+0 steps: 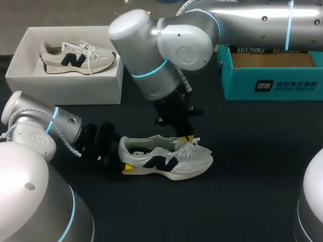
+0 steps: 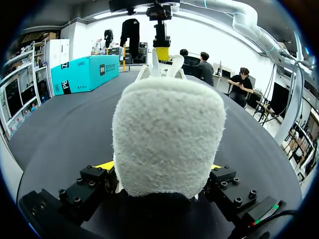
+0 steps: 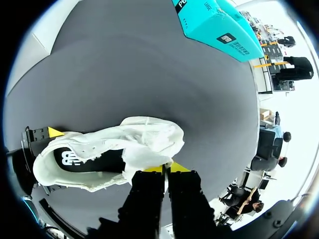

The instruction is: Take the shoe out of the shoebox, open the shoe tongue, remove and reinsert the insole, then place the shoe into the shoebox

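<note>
Farthest left, well behind the left pincer, an open white shoebox sits on the black table. A second white sneaker with a dark side logo sits inside it on its sole.

The left pincer lies low over the table and is closed on the heel of the shoe. One yellow tip presses each side of the fuzzy white heel.

The shoe is outside the box, upright on its sole on the table. It stretches from the left pincer, at its heel, toward the right pincer; its toe points right, just past that pincer.

The right pincer comes down from above the front half of the shoe. Its two yellow tips are almost together, pinching the white tongue between them and holding it up out of the laces.

Well behind the right pincer and to its right stands an open teal box with a brown inside.
</note>
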### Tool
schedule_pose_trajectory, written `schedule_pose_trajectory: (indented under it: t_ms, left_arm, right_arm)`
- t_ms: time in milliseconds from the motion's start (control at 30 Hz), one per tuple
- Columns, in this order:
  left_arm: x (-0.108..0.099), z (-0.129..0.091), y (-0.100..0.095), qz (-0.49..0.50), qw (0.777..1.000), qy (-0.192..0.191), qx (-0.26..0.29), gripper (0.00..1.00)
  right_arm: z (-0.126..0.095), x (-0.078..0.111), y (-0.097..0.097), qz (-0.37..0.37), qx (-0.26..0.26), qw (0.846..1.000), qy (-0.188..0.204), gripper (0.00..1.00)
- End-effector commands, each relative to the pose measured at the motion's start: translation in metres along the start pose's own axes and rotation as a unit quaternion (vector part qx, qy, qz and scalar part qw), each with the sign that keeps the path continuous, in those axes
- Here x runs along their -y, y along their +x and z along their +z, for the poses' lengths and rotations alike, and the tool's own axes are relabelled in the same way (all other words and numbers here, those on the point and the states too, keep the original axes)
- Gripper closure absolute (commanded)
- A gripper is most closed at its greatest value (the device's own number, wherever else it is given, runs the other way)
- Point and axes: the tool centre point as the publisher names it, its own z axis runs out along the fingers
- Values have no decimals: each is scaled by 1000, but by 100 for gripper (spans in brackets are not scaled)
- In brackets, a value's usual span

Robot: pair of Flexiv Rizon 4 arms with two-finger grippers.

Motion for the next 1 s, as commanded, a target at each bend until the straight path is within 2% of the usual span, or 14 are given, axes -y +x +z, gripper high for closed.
schedule_pose_trajectory:
  t_ms: [33, 367, 600, 767, 933, 967, 1000]
  left_arm:
    - [-5, 3, -3, 0, 1000, -2, 0, 100]
    - [-5, 3, -3, 0, 1000, -2, 0, 100]
    - [-5, 3, -3, 0, 1000, -2, 0, 100]
    - [-5, 3, -3, 0, 1000, -2, 0, 100]
    - [-5, 3, -3, 0, 1000, -2, 0, 100]
    - [-5, 3, -3, 0, 1000, -2, 0, 100]
    - [-5, 3, -3, 0, 1000, -2, 0, 100]
  right_arm:
    - [6, 4, -22, 8, -25, 1000, -3, 100]
    - [36, -2, -34, 24, -42, 999, 8, 100]
    - [61, -7, -29, 28, -47, 998, 21, 100]
    - [69, -9, -25, 32, -52, 998, 22, 100]
    - [71, -10, -22, 37, -57, 997, 24, 55]
    - [71, -10, -21, 38, -56, 997, 25, 29]
    - [71, -10, -20, 39, -56, 997, 26, 13]
